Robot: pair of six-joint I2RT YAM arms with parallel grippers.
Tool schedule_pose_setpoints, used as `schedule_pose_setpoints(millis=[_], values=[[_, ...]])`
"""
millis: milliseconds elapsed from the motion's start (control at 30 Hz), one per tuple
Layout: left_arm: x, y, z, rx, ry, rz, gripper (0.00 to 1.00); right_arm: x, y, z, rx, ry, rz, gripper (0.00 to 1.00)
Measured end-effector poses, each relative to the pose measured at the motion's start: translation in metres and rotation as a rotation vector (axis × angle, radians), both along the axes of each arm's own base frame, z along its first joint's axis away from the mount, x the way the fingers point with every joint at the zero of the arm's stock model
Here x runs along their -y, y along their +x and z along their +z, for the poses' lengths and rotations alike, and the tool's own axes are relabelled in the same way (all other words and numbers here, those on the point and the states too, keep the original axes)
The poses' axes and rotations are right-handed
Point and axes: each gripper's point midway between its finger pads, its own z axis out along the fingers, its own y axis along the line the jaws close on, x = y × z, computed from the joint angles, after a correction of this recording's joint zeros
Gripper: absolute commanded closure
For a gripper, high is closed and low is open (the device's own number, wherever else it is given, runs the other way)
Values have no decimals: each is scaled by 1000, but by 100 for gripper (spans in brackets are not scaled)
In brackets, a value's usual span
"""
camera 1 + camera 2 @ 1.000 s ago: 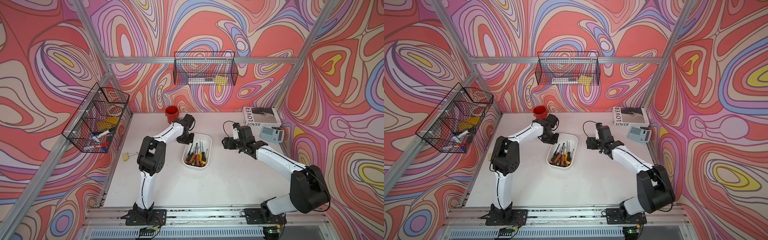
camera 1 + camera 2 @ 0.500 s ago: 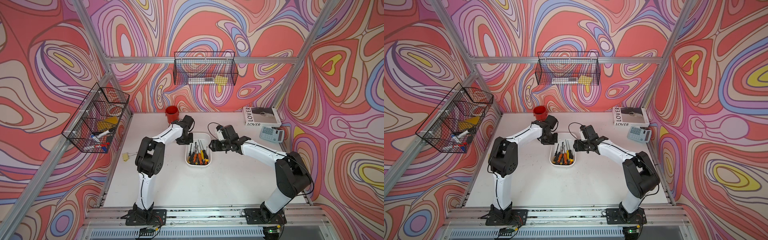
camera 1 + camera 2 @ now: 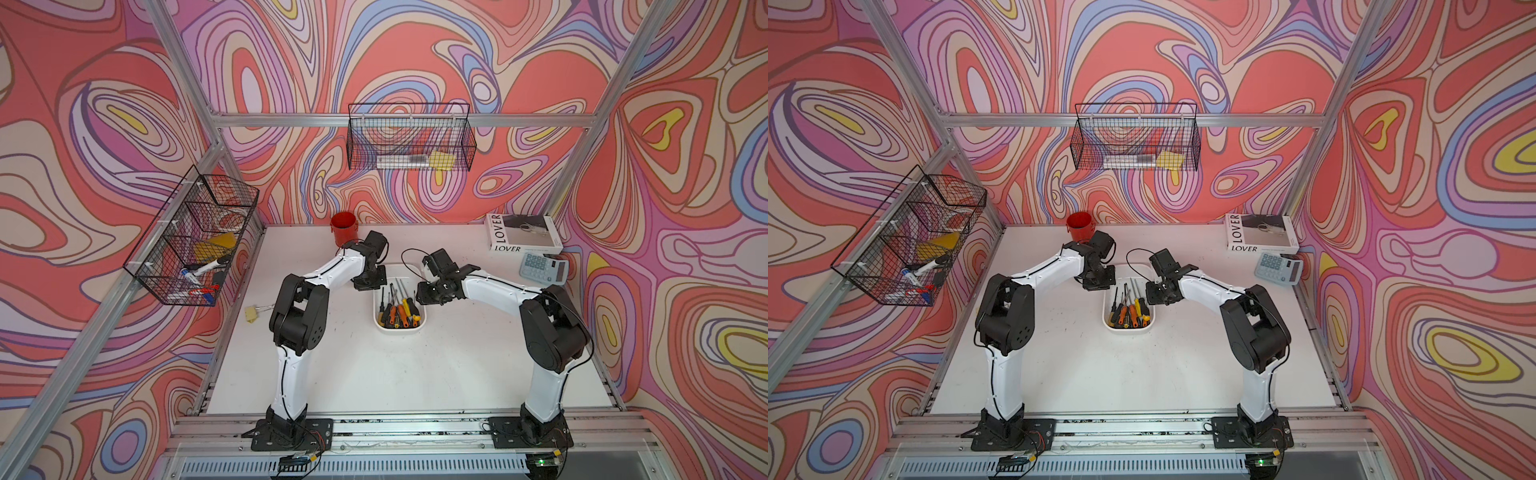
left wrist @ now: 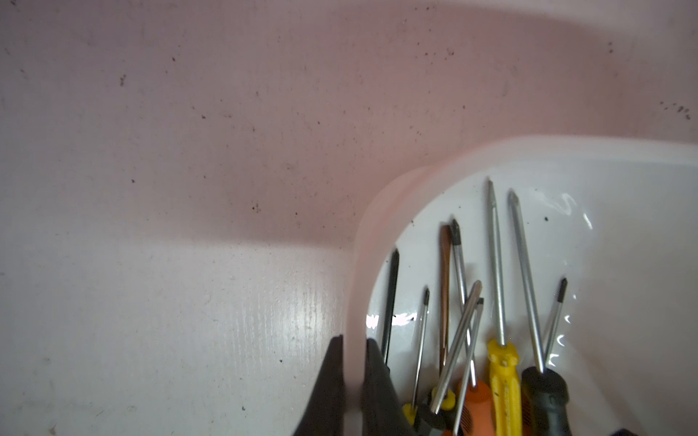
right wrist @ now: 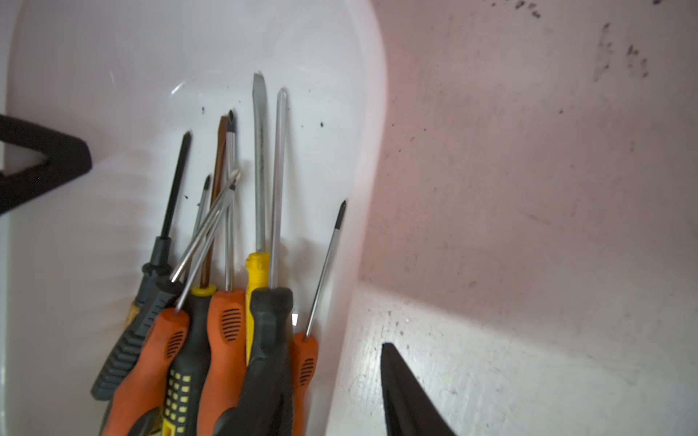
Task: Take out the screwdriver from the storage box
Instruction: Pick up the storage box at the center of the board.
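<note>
Tabletop (image 3: 353, 365) is plain white and a bit scuffed, boxed in by swirly pink-orange walls (image 3: 415, 62). Screwdrivers (image 3: 397, 311) are piled in the white storage box (image 3: 400, 329) mid-table, handles toward the robot. Left hand (image 4: 355, 341) is pinching the box's rim, while right hand (image 3: 424, 293) is spread, one finger inside the box, one outside.

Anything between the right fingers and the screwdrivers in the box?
For the outer finger, yes: the rim of the box. That finger sits outside over the table, rim between it and the nearest orange screwdriver.
</note>
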Motion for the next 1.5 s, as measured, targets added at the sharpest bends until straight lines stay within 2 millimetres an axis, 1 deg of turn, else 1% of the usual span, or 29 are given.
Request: schedule_pose_setpoints(millis=[33,67,167,200,267,367,467,567,600,700,800,900,933,1000,1133,1167,1233,1333,1400,1467,1500], values=[[0,0,0,0,0,0,76,0,0,-1,-4,-5,-1,69],[0,0,-1,-2,-3,2,65,-1,0,-2,-9,-8,0,72],[-4,-8,-15,-36,12,9,40,-2,1,-4,-15,-16,-4,82],[-6,-12,-20,-50,18,12,33,-2,1,-4,-17,-16,-6,85],[-8,-16,-25,-66,25,18,28,-3,3,-3,-13,-17,-18,90],[-8,-17,-26,-71,25,23,27,-1,4,-4,-11,-30,-26,99],[-10,-22,-29,-83,28,26,32,0,5,-4,-10,-41,-28,100],[-12,-27,-34,-99,34,33,47,-1,9,-4,-6,-51,-30,100],[-13,-28,-34,-101,34,36,49,-1,10,-4,-3,-53,-31,100],[-14,-31,-32,-99,31,50,49,0,11,-4,0,-57,-35,100],[-16,-32,-27,-85,23,71,46,0,11,-4,2,-60,-36,100],[-14,-26,-21,-53,9,87,46,0,12,-4,4,-62,-37,100],[-14,-24,-19,-42,5,90,47,0,12,-4,5,-62,-36,100],[-13,-19,-15,-26,3,96,53,0,12,-4,5,-63,-36,100],[-6,0,-1,25,-12,98,76,0,12,-4,7,-65,-33,100],[-4,3,0,32,-15,98,79,0,12,-4,7,-65,-32,100],[-3,8,0,37,-13,98,79,0,12,-4,7,-66,-31,100],[-3,9,-6,26,-3,95,81,1,12,-4,10,-67,-30,100],[-4,8,-11,11,7,94,89,1,12,-4,11,-67,-28,100],[-5,7,-16,-2,20,91,100,1,12,-4,11,-68,-27,100],[-5,8,-15,-2,19,92,100,1,12,-4,12,-69,-26,100]])
